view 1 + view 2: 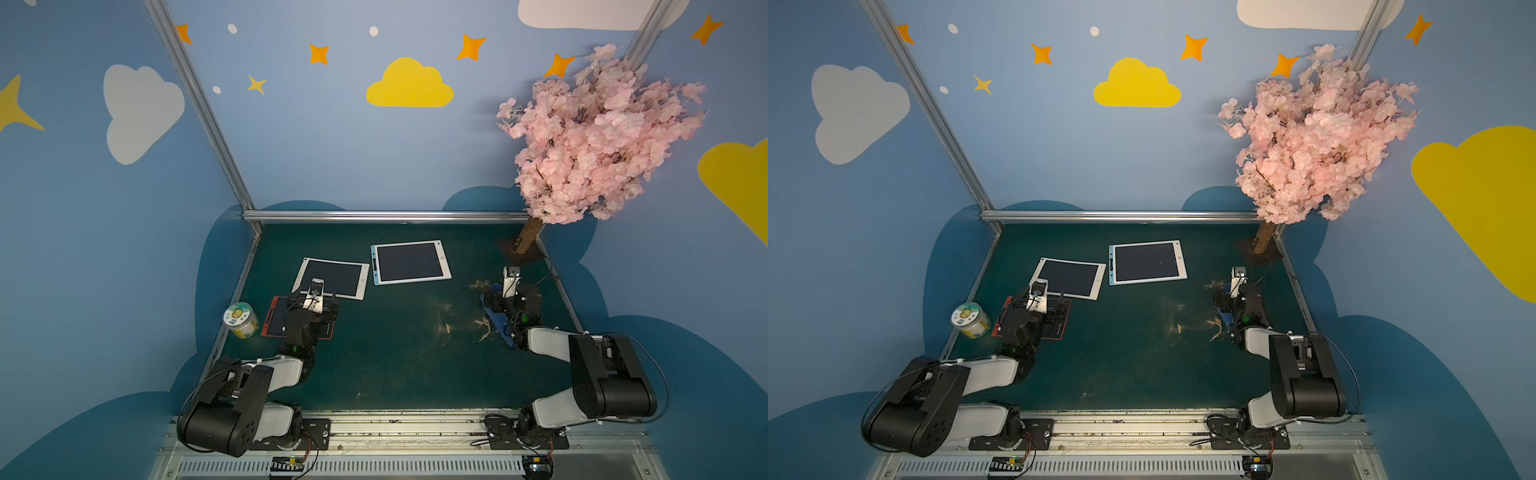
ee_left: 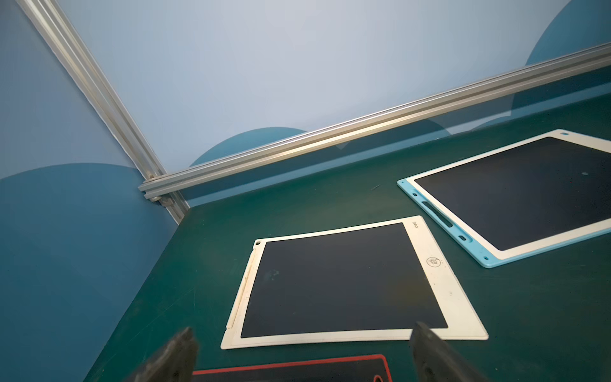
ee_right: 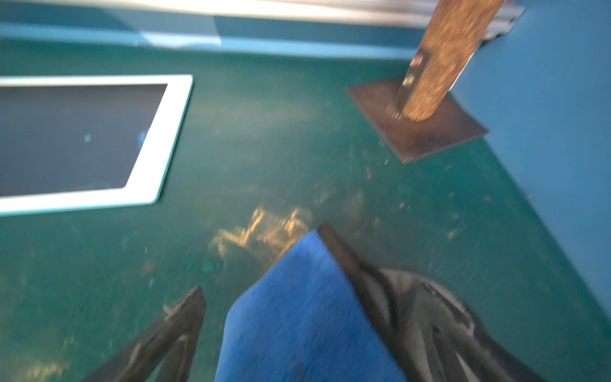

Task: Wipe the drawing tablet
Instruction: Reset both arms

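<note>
Three drawing tablets lie on the green mat: a white-framed one, a blue-framed one, and a red-framed one. My left gripper hovers open over the red-framed tablet, by the white tablet's near edge, holding nothing. A blue cloth lies at the right under my right gripper. Its jaws are open with the cloth between them, and one finger stands clear of the cloth. All three screens look dark.
A jar with a white lid stands left of the red tablet near the mat's left edge. A pink blossom tree rises from a brown base plate at the back right. Aluminium rails border the mat. Yellowish scuffs mark it.
</note>
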You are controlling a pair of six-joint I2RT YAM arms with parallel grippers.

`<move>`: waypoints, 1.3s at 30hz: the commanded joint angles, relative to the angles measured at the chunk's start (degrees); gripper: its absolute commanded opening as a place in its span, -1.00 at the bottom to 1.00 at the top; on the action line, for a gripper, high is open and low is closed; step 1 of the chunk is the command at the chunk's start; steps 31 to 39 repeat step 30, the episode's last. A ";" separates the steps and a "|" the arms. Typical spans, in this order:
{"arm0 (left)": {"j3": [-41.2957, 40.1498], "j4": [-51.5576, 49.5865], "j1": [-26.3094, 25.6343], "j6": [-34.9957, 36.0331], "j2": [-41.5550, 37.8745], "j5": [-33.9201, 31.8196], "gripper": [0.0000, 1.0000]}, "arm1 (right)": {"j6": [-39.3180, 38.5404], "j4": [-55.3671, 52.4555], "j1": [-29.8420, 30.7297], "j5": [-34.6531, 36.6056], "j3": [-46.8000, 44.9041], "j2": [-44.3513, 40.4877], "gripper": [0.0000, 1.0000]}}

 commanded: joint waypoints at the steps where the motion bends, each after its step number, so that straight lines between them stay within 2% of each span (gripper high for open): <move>1: 1.67 -6.92 0.49 -3.98 -2.00 0.11 1.00 | 0.69 -3.59 -0.15 -1.70 -0.08 -0.21 0.97; 2: 1.29 -8.26 1.58 -5.92 -1.69 1.88 1.00 | 0.78 -3.91 -0.14 -1.83 -0.09 -0.30 0.97; 4: -0.63 -0.51 2.71 -4.19 2.45 6.19 1.00 | 0.68 -3.74 -0.12 -1.82 -0.09 -0.34 0.97; 7: -0.66 14.61 5.45 -7.50 16.23 4.13 1.00 | 0.76 -3.77 -0.15 -1.80 -0.09 -0.29 0.97; 8: 0.21 19.34 5.58 -6.67 20.03 2.09 1.00 | 0.71 -3.82 -0.09 -1.83 -0.08 -0.33 0.97; 9: 0.98 11.99 5.18 -7.66 16.86 1.37 1.00 | 0.70 -3.77 -0.14 -1.83 -0.08 -0.28 0.97; 11: 6.61 -5.87 8.23 -9.09 11.29 9.75 1.00 | 0.69 -3.73 -0.15 -1.81 -0.06 -0.29 0.97; 12: 9.11 -9.10 9.42 -9.52 12.49 12.76 1.00 | 0.75 -3.78 -0.15 -1.81 -0.09 -0.29 0.97; 14: 9.50 -8.53 13.34 -12.46 13.72 18.64 1.00 | 0.73 -3.81 -0.14 -1.89 0.00 -0.21 0.97; 39: 9.41 -7.52 13.61 -12.50 14.14 18.55 1.00 | 0.72 -3.86 -0.33 -2.31 -0.12 -0.38 0.97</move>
